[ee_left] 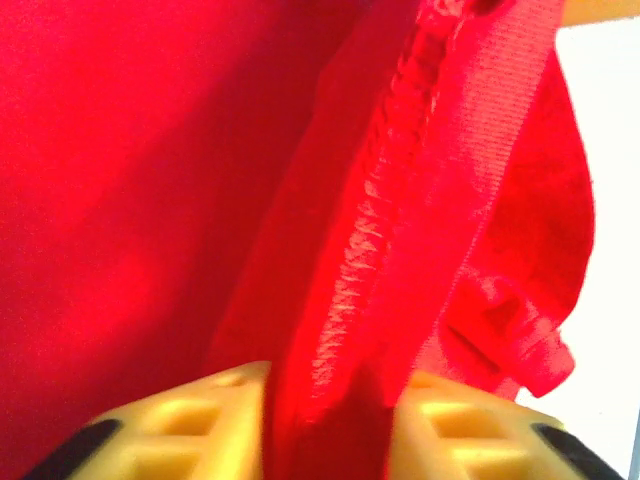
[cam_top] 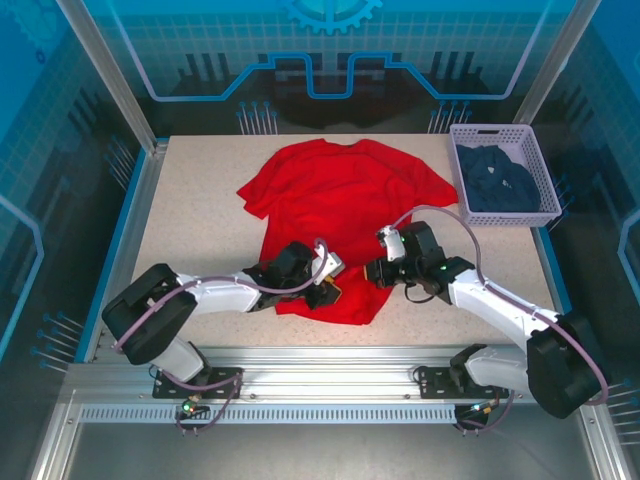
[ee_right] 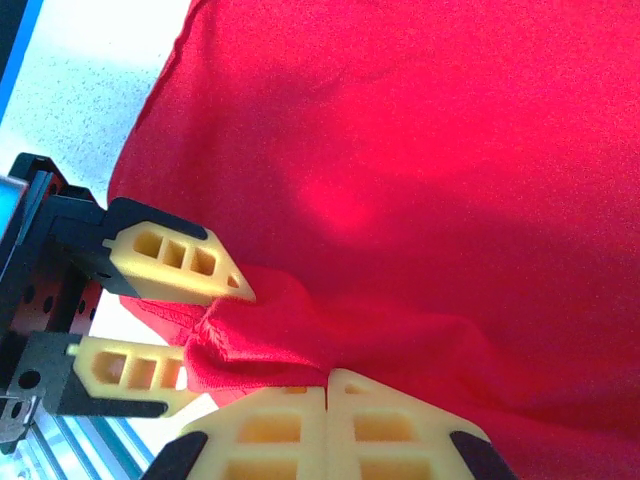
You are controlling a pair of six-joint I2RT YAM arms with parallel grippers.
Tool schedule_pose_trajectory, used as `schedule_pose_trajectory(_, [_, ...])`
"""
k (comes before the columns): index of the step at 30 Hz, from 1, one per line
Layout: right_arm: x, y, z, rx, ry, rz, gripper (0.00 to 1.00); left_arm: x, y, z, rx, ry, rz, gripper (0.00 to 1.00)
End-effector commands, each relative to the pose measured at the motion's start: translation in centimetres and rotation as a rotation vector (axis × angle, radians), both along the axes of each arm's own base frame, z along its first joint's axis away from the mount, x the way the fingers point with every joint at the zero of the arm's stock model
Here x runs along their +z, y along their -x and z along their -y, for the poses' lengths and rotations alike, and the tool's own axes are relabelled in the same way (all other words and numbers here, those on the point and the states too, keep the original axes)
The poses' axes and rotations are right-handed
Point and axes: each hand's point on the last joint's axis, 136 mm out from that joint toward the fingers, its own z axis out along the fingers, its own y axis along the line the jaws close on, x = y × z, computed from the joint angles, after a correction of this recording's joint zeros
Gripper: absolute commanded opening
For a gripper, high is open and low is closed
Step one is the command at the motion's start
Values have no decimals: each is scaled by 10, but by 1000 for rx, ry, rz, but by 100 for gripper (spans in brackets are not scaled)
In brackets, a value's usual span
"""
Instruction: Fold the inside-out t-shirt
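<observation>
The inside-out t-shirt [cam_top: 340, 200] lay spread on the table [cam_top: 200, 220], plain red face up, collar toward the far side and hem toward me. Both my arms were stretched low over the table and bent inward, so that they met at the near hem. My left gripper [cam_top: 328, 292] lay on its side on the hem's edge. Its fingers [ee_left: 190, 425] stood partly apart, with a thick stitched fold of hem bunched between them and touching both pads. My right gripper [cam_top: 376, 272] came in from the other side, facing the left and just beside it. Its fingers [ee_right: 270, 430] were pressed together at the rumpled hem. I could not tell whether any cloth was caught between them.
</observation>
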Motion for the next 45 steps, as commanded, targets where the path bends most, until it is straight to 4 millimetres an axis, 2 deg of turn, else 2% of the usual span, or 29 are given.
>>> schedule_pose_trajectory(1, [7,0,7,-9,10,2,0,2,-10,3,13,-21,20,20])
schedule_pose_trajectory(4, [8,-1,17,-30,52,17,0,4,-15,0,32,-29,11,3])
schedule_pose_trajectory(7, [-2,-5,49,-141,228,0,0,26,-22,3,81,34,-47,0])
schedule_pose_trajectory(8, [-4,-8,65,-197,320,0,6,38,-20,9,83,64,-82,0])
schedule_pose_trajectory(9, [-2,-9,75,-230,390,15,19,53,-21,16,89,101,-122,0])
schedule_pose_trajectory(10, [2,-10,77,-233,417,44,30,66,-21,22,97,135,-161,0])
schedule_pose_trajectory(12, [17,-7,56,-134,346,156,46,90,-21,34,105,202,-236,0])
schedule_pose_trajectory(13, [27,-3,41,-72,270,208,49,98,-23,37,116,220,-255,0])
schedule_pose_trajectory(15, [43,13,11,73,101,313,52,111,-27,39,136,226,-271,0])
schedule_pose_trajectory(18, [49,36,-21,238,6,402,50,121,-34,34,161,202,-271,0])
schedule_pose_trajectory(20, [38,46,-38,306,9,443,46,127,-38,30,168,201,-270,0])
schedule_pose_trajectory(23, [19,43,-57,328,51,478,39,135,-42,21,181,185,-267,0])
schedule_pose_trajectory(29, [-10,16,-89,296,181,592,32,153,-50,6,194,202,-308,0])
schedule_pose_trajectory(32, [-29,-2,-91,236,256,593,29,164,-55,-1,212,209,-315,0])
schedule_pose_trajectory(35, [-43,-26,-67,75,382,576,26,175,-59,-7,244,226,-328,0])
schedule_pose_trajectory(37, [-44,-44,-37,-88,505,547,24,185,-58,-5,238,252,-331,0])
schedule_pose_trajectory(40, [-42,-61,18,-316,646,446,21,208,-51,2,208,333,-345,0])
schedule_pose_trajectory(45, [-21,-73,95,-570,571,332,20,247,-28,28,111,400,-289,0])
